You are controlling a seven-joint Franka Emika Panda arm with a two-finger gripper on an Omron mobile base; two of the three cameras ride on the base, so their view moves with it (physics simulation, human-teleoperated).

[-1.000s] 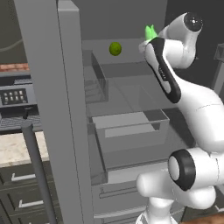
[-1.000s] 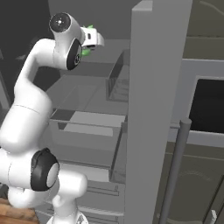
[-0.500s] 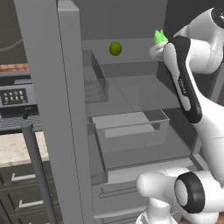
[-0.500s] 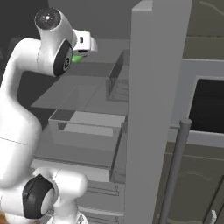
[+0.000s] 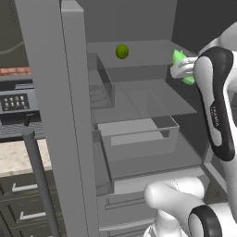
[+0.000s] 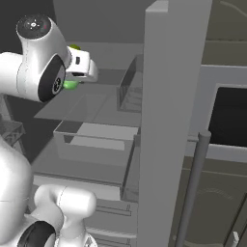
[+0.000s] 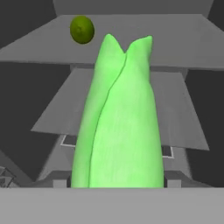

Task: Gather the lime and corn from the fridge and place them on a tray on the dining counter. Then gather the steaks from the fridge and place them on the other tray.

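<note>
My gripper (image 5: 184, 69) is shut on the corn (image 7: 118, 122), a bright-green husked ear whose split tip points into the open fridge (image 5: 51, 92). The husk hides my fingertips in the hand view. From the sides the corn (image 5: 179, 58) (image 6: 70, 85) pokes out of the white hand (image 6: 79, 72), at the fridge's right side, level with the upper shelf. The lime (image 5: 122, 51) sits by itself around the middle of the top shelf; in the hand view the lime (image 7: 82, 29) is beyond the corn, up and to the left.
A clear drawer (image 5: 139, 134) stands pulled out below the glass shelf. The fridge's doors (image 6: 169, 120) stand open on both sides, with long handles (image 5: 39, 180) (image 6: 193, 188). A counter appliance (image 5: 14, 99) and dark drawers (image 5: 18, 203) lie to the left.
The hand has carried the corn down and back toward the robot, away from the top shelf. The lime has stayed where it was.
</note>
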